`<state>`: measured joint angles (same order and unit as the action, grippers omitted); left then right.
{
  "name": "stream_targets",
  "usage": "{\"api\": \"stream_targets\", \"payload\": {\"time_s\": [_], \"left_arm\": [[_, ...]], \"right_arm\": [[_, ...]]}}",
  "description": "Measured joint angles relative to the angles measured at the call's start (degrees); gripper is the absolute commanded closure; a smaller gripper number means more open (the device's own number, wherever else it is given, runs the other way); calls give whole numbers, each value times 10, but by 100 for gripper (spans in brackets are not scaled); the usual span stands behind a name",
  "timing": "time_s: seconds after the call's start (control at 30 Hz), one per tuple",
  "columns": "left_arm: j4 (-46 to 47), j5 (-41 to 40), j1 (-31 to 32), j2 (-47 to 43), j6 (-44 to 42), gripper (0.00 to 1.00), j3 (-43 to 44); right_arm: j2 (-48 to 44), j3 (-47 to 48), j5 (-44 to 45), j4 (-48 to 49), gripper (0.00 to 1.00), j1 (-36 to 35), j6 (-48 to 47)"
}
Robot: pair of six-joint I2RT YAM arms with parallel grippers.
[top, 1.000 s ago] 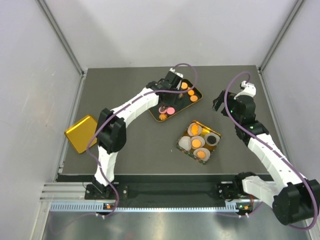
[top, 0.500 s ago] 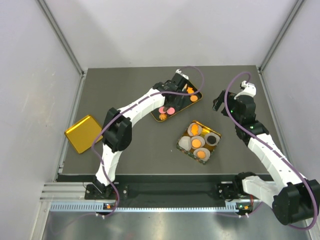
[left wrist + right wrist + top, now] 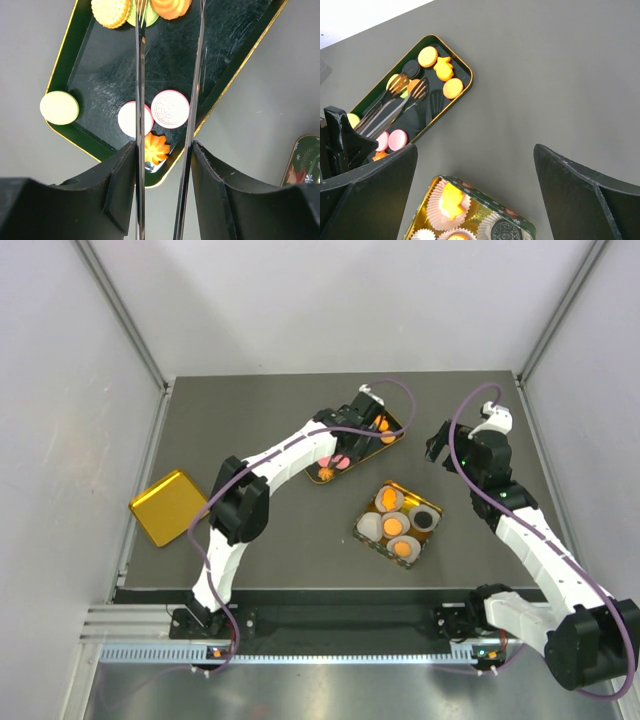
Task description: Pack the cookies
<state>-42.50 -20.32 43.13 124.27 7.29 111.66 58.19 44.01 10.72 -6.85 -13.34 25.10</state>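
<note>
Picking stage: left gripper [image 3: 162, 150] holds the tongs [image 3: 419, 90], tips apart above the tray's [image 3: 240, 45] cookies [image 3: 111, 11], so next it should squeeze one and lift.

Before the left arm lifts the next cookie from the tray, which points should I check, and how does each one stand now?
1. Left gripper holds the tongs: ok, its jaws are closed on them.
2. Tong tips at a cookie: ok, they flank the orange swirl cookie in the tray.
3. Cookie really pinched: cannot tell.
4. Right gripper out of the way: ok, its jaws are open and empty, apart from the tray and the box.
5. Free paper cup in the box: cannot tell; this one looks empty from above.
</note>
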Motion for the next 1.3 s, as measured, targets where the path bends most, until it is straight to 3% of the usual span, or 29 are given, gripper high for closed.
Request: {"api": "stream_targets", "payload": {"time_s": [0.47, 1.0, 1.3], "left_arm": [[-13, -4, 4, 0, -2, 61, 2], [-28, -1, 7, -6, 0, 61, 15], [-35, 1, 8, -62, 12, 61, -17]], "right_arm": [[0, 0, -1, 0, 0, 0, 0], [0, 0, -1, 0, 0, 0, 0], [0, 0, -2, 0, 0, 0, 0]]}}
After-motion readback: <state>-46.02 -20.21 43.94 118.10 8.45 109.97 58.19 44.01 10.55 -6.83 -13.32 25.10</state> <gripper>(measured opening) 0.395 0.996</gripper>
